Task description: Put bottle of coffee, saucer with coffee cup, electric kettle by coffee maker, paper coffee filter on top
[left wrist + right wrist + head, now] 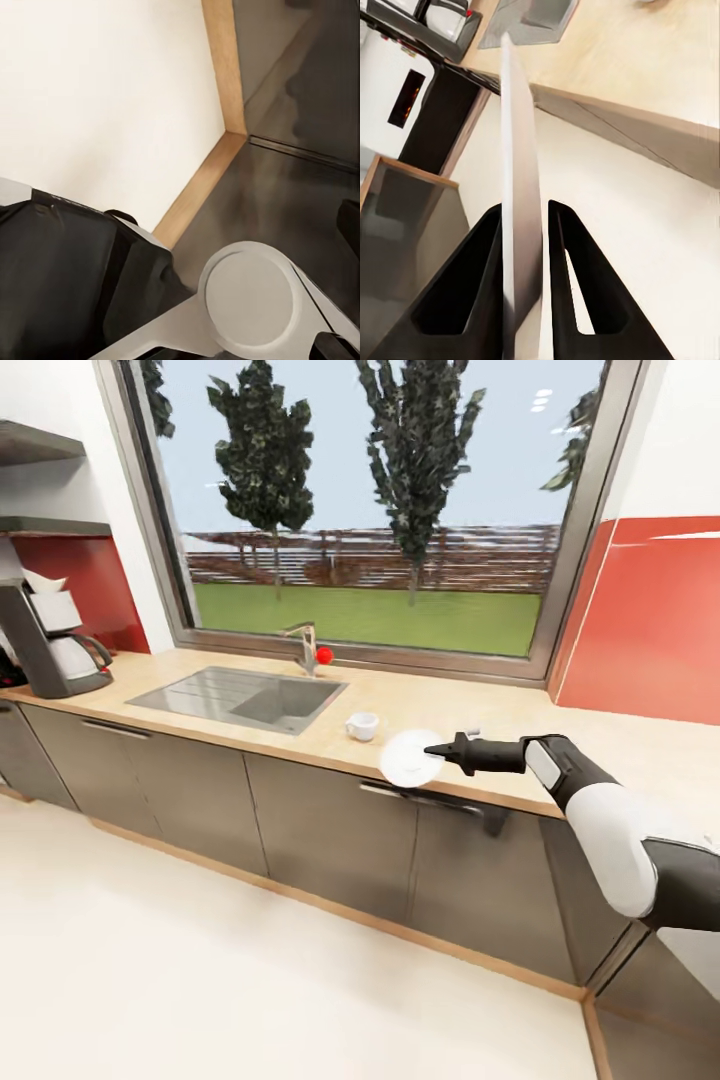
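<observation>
The white saucer (406, 760) hangs over the front edge of the kitchen countertop (560, 720), with my right gripper (432, 752) shut on its rim. In the right wrist view the saucer (520, 180) stands edge-on between the two black fingers (574, 255). The small white coffee cup (361, 726) sits on the counter just left of the saucer, apart from it. The coffee maker (55, 640) stands at the counter's far left, with a white shape on its top. The bottle of coffee is out of view, and only a sliver of the electric kettle shows at the head view's left edge.
A steel sink (240, 697) with a faucet (305, 645) lies between the coffee maker and the cup. Grey shelves (45, 525) hang above the coffee maker. A red wall panel (650, 620) rises behind the counter at the right. The left wrist view looks down at pale floor (97, 97) and a wooden baseboard (199, 187).
</observation>
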